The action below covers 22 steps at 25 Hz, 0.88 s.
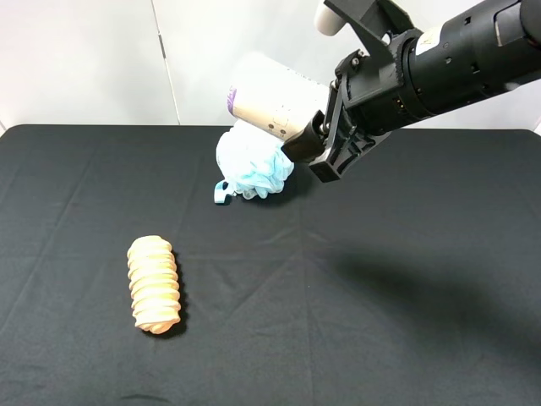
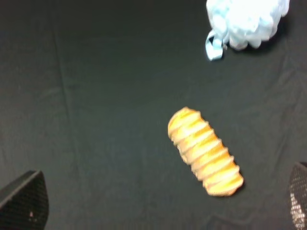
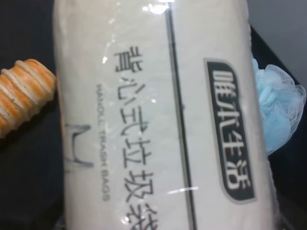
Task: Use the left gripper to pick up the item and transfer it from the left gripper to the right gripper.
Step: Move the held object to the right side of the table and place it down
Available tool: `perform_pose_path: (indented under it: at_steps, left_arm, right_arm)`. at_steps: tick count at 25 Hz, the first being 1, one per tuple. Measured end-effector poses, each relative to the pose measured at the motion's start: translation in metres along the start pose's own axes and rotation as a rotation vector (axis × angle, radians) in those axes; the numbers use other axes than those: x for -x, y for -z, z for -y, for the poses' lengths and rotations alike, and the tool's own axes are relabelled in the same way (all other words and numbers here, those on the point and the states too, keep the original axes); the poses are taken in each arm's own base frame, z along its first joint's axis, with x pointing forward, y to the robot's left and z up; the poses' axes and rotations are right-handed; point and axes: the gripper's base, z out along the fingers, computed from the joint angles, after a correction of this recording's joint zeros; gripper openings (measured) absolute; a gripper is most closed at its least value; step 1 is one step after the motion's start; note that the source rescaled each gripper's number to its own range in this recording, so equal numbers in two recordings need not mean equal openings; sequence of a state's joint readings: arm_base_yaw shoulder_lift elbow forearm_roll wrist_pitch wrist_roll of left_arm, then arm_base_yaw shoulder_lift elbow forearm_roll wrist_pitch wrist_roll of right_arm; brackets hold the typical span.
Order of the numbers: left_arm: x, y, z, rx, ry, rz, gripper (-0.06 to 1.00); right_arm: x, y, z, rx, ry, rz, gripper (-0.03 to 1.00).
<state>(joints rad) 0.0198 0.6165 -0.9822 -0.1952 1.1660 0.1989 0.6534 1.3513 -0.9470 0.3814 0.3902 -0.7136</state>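
Near the roll [image 1: 270, 106], pouf [image 1: 254, 169]; loaf [image 1: 154, 283] apart

Roll [image 1: 266, 101] in the right claw [image 1: 303, 142]: cream wrapper, dark grey print, one thin dark line along it, a dark patch with pale characters, purple end on the side away from the claw. Claw black. Pouf [image 1: 254, 165] near the claw: light blue net. Loaf [image 1: 154, 283], well apart from the claw: orange, cream ridges. Worktop [image 1: 406, 321]: black cloth.
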Motion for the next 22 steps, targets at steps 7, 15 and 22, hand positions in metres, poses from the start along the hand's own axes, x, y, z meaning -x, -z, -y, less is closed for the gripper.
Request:
perform_pose_path:
  at_steps: [7, 15, 22]
  left_arm:
    - [-0.053, -0.003, 0.007, 0.008, -0.079, 0.038, 1.0]
    - [-0.098, -0.008, 0.011, 0.025, -0.116, 0.117, 1.0]
    - [-0.113, -0.025, 0.009, 0.016, -0.064, 0.076, 1.0]
  right_arm:
    - [0.0, 0.0, 0.0, 0.0, 0.0, 0.0, 0.0]
    - [0.0, 0.0, 0.0, -0.001, -0.02, 0.001, 0.0]
    - [0.0, 0.0, 0.0, -0.001, -0.026, 0.001, 0.0]
